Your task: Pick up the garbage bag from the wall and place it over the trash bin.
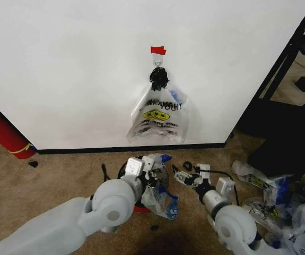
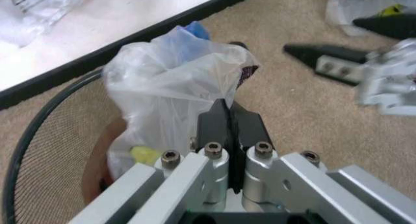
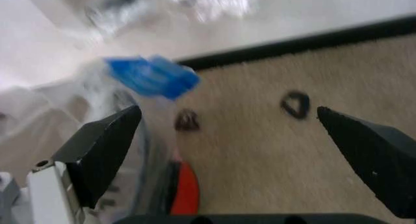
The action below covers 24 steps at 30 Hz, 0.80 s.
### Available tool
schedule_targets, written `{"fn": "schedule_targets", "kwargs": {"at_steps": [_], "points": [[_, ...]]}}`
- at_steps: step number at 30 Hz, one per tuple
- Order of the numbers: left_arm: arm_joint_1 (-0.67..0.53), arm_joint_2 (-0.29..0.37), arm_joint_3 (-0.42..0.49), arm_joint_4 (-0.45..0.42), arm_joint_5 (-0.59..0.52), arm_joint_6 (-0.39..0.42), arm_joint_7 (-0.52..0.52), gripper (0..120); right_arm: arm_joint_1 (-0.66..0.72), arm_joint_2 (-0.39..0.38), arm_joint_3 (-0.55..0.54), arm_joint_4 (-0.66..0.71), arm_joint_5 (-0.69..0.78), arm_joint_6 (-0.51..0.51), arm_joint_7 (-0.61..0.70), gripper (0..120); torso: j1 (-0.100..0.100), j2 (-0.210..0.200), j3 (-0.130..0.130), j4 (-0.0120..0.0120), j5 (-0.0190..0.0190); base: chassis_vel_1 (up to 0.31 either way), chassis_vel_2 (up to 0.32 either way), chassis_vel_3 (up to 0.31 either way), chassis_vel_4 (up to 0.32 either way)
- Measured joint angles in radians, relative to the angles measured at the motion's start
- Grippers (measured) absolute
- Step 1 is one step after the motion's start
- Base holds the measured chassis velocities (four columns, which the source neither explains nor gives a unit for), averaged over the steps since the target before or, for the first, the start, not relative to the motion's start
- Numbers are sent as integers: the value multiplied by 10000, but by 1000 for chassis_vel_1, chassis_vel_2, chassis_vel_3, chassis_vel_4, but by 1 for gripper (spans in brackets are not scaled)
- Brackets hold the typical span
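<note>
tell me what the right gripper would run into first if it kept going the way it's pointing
Probably the garbage bag: the open right gripper points at carpet before the wall, with the bag and trash bin just off one finger. Depth is unclear.

Bare carpet [image 1: 62, 170] left of the trash bin [image 2: 26, 136] gave me room; loose bags [image 1: 279, 196] crowded the right.

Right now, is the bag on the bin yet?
Not yet. The bag is off the wall, pinched in the shut left hand above the bin. The open right hand waits beside it. Spreading the bag over the rim is left.
</note>
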Motion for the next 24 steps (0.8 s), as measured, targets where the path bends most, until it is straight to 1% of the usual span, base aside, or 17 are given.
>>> {"fn": "schedule_targets", "kwargs": {"at_steps": [2,4,6,7,13,24], "points": [[-103,-6,43,8,-4,-5,14,0,375,14,-198,90,878,-749,732,100,1,0,0,7,0,0,0,0,0],[-128,41,37,7,-8,-8,23,0,684,56,-319,106,1507,-1086,1105,100,0,0,0,12,-1,0,0,0,0],[-128,60,23,1,-9,-10,27,0,787,73,-374,98,1664,-1158,1165,100,0,0,0,14,-1,0,0,0,0],[-104,132,-48,-26,-12,-15,33,0,1091,114,-552,-47,1856,-1275,1243,100,0,0,0,12,-2,0,0,0,0],[308,348,-326,-132,44,-23,75,0,1752,389,-1150,-715,1919,-1384,1431,100,0,0,-1,11,-3,0,0,0,0],[931,623,-910,-40,410,-82,434,0,2161,812,-1629,-1539,2039,-1406,1656,100,0,0,-1,11,-3,0,0,0,0]]}}
